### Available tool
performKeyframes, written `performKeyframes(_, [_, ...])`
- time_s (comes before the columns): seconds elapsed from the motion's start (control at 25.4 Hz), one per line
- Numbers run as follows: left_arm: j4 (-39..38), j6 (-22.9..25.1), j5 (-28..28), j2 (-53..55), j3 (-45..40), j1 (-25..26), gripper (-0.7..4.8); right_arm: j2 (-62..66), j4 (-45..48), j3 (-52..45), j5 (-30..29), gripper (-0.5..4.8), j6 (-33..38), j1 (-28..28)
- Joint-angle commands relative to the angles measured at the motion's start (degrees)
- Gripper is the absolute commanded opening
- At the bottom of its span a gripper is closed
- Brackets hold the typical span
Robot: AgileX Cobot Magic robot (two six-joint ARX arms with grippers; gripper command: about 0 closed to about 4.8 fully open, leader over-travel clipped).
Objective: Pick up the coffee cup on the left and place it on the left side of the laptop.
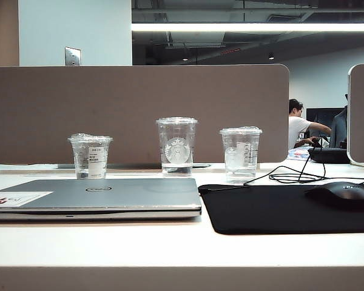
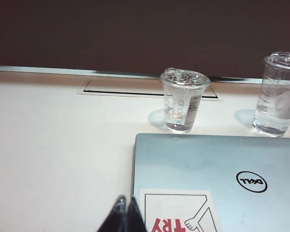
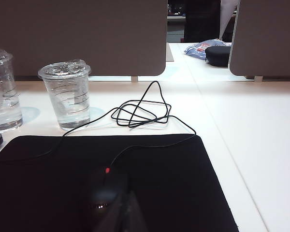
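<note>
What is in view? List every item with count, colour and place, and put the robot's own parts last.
coffee cup: one, clear with white label, behind the laptop's left end
tall cup: one, clear with white logo, middle of the row
plain cup: one, clear, right of the row, behind the mouse pad
laptop: one, grey-silver, closed, front left of the table
mouse pad: one, black, right of the laptop
mouse: one, black, near the pad's middle
cable: one, black, looped behind the pad
divider: one, brown, behind the cups
left gripper: one, black, shut, over the laptop's near left corner
right gripper: one, dark, blurred, in front of the mouse
</note>
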Motion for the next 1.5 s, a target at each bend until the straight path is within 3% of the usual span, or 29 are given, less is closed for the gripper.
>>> performKeyframes(0.04, [2.4, 0.2, -0.1, 0.0, 0.3, 0.0, -0.05, -0.1, 0.8, -0.2, -0.2, -0.01, 0.1, 0.0])
performKeyframes(0.43, [4.5, 0.2, -1.2, 0.0, 2.8, 0.0, -0.05, -0.1, 0.3, 1.7, -1.0, -0.02, 0.5, 0.1])
performKeyframes(0.59, [2.5, -1.6, -3.3, 2.4, 8.3, 0.0, -0.05, 0.2, -2.0, 7.0, -1.7, -0.02, 0.5, 0.1])
performKeyframes(0.83, [3.8, -2.6, -3.8, 14.8, 16.5, 0.0, -0.05, 0.2, -5.2, 13.3, -2.7, -0.03, 0.4, 0.1])
performKeyframes(1.1, [10.4, -2.8, -3.6, 29.8, 23.0, -0.5, -0.05, 1.9, -5.1, 17.3, -2.3, -0.03, -1.6, 0.2])
performKeyframes(1.26, [14.5, -2.7, -3.7, 39.6, 26.8, -4.1, -0.05, 6.1, -4.9, 20.1, -2.5, -0.03, -1.5, 0.2])
performKeyframes(1.5, [24.8, -2.8, -3.7, 55.4, 29.6, -8.5, -0.05, 16.7, -4.5, 26.7, -9.8, -0.03, -1.5, 0.2])
